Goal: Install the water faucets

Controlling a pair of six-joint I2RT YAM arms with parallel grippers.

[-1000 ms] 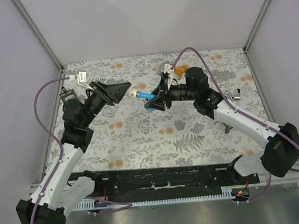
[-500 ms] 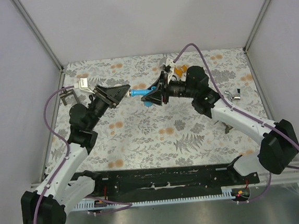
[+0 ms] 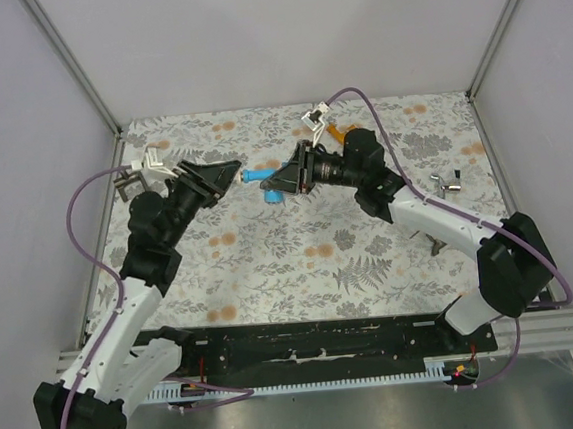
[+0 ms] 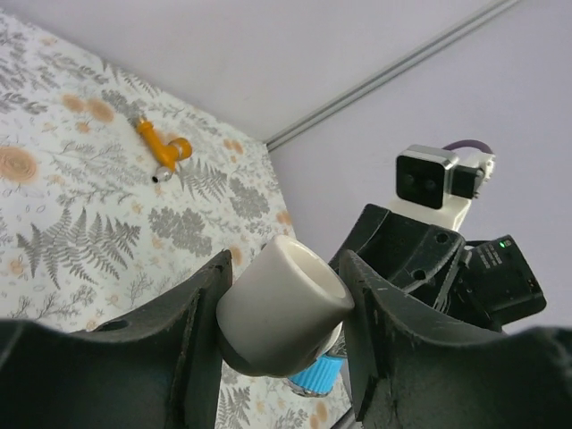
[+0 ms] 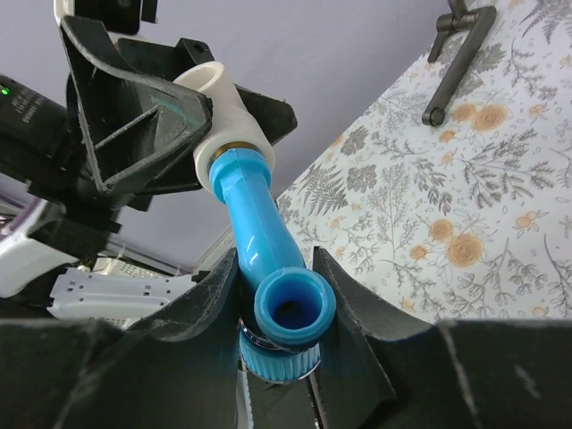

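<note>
Your 2 arms meet in mid-air above the back half of the bench [image 3: 301, 263], tips pointing at each other. Your left gripper [image 4: 284, 286] is closed on a white fitting [image 4: 281, 308], 1 finger pressed to each side of its round body, with the open end of the fitting facing the wrist camera. Your right gripper [image 5: 277, 295] is clamped on the blue faucet [image 5: 255, 223] low down, near the ribbed knob, and the open spout faces that wrist camera. The far end of the blue faucet sits in the white fitting, with a brass-coloured ring showing at the joint, so the 2 parts touch and both hang clear of the bench. From above, the blue faucet [image 3: 264, 181] spans the short gap between your 2 grippers. The orange faucet [image 4: 163, 150] lies loose on the bench near the back edge, behind your right arm and well apart from both grippers. A dark bracket [image 5: 456, 54] lies on the bench beyond your left gripper, and a silver winged piece [image 3: 447, 182] lies at the right side.
</note>
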